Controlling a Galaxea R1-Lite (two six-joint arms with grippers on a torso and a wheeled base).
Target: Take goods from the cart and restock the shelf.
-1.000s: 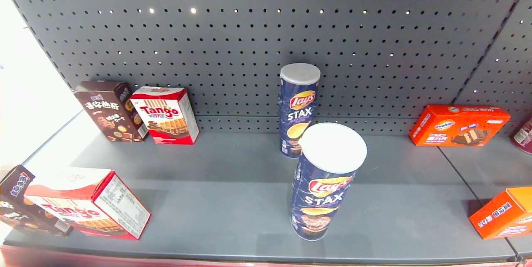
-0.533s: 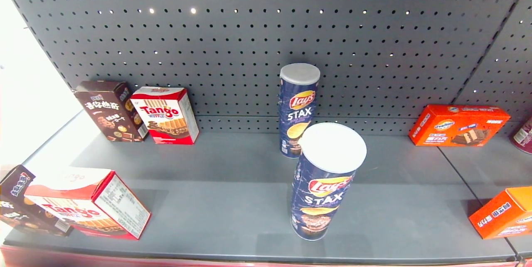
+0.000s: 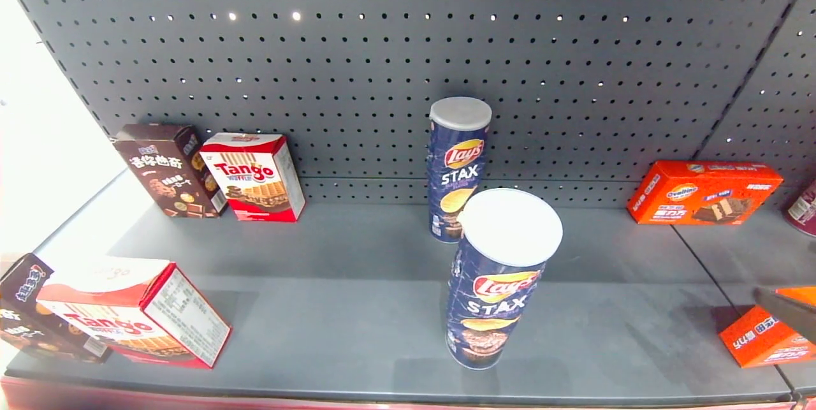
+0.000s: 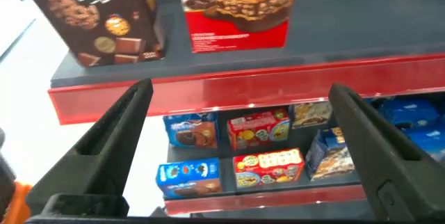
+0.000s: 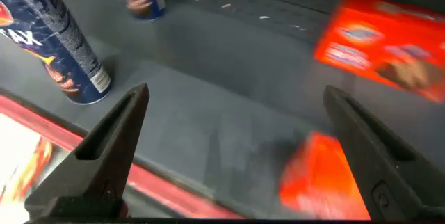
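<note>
Grey sheet-metal shelf (image 3: 357, 308), matt and smooth with a red front lip, is only partly stocked. Wide bare stretches are left between the goods, so restocking is judged unfinished.

The left end effector (image 4: 238, 90) is held wide open and empty, just in front of the red lip. The right end effector (image 5: 235, 92) is likewise spread wide with nothing in it, over the shelf's front right, near the front orange carton (image 3: 758, 340). No item is in hand, so another fetch from the cart is judged due.

Front row:
- A dark cookie box (image 3: 25, 314) and a front wafer box (image 3: 134, 321) stand close together. Both are glossy rectangular card.
- The front chip can (image 3: 494, 282) is a tall upright cylinder, with a blue printed wall and a flat white plastic lid.

Back row, against the perforated back panel (image 3: 357, 65):
- A brown cookie box (image 3: 169, 171) is set just beside a rear wafer box (image 3: 255, 177).
- The rear chip can (image 3: 458, 168) stands upright behind the front one.
- A rear orange carton (image 3: 704, 193) is seen well to the right.
</note>
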